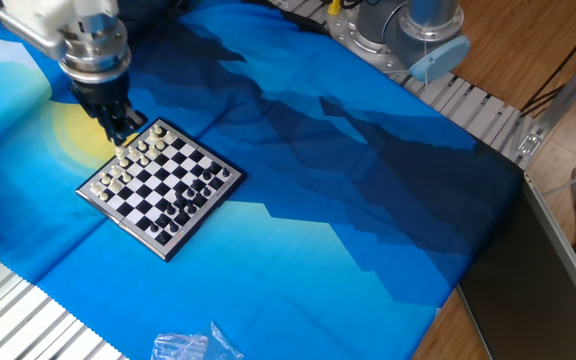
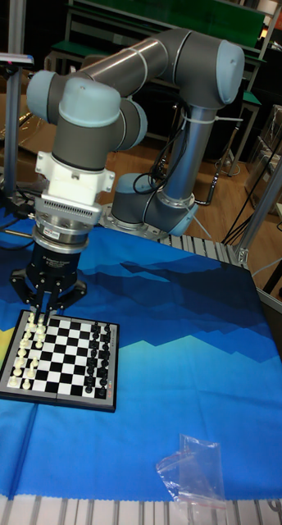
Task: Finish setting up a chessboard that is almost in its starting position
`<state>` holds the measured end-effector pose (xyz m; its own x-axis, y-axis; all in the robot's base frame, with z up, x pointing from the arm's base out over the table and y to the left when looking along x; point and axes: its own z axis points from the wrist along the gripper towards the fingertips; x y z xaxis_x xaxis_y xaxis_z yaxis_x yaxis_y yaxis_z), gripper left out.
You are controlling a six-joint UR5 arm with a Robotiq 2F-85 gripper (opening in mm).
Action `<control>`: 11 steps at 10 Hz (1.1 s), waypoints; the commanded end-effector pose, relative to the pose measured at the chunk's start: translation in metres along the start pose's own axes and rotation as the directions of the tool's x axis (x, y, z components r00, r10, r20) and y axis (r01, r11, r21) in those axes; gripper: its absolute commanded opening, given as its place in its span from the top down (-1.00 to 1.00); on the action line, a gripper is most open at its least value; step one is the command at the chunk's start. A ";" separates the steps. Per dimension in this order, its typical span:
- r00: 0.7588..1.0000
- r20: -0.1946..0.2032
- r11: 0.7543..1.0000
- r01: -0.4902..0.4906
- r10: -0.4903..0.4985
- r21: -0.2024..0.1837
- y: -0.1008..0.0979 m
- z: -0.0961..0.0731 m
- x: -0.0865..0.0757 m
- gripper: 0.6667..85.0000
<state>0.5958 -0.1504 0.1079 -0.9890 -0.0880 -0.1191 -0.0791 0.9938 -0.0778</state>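
The chessboard (image 1: 159,186) lies on the blue cloth (image 1: 348,200); the pincer (image 1: 123,139) hovers over its white corner (grip state unclear).

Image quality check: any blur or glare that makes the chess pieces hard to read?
Fixed view: chessboard small, pieces soft specks, types unreadable; gripper reasonably sharp. Tall fixed view: board larger, colours distinct, even light, no glare; the plastic bag shows a faint sheen.

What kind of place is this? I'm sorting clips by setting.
Probably a robotics lab or workshop: a UR5 arm bolted to an aluminium-slat table, metal shelving behind, and a chessboard on a blue printed cloth.
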 end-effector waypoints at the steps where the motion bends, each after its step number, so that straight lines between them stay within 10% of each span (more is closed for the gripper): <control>1: 1.000 0.021 1.000 -0.019 0.019 -0.003 0.006 0.014 -0.001 0.97; 11: 0.998 0.067 1.000 -0.010 0.010 0.003 0.003 0.047 0.000 0.98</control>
<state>0.5995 -0.1508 0.0658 -0.9812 -0.0894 -0.1711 -0.0746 0.9931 -0.0908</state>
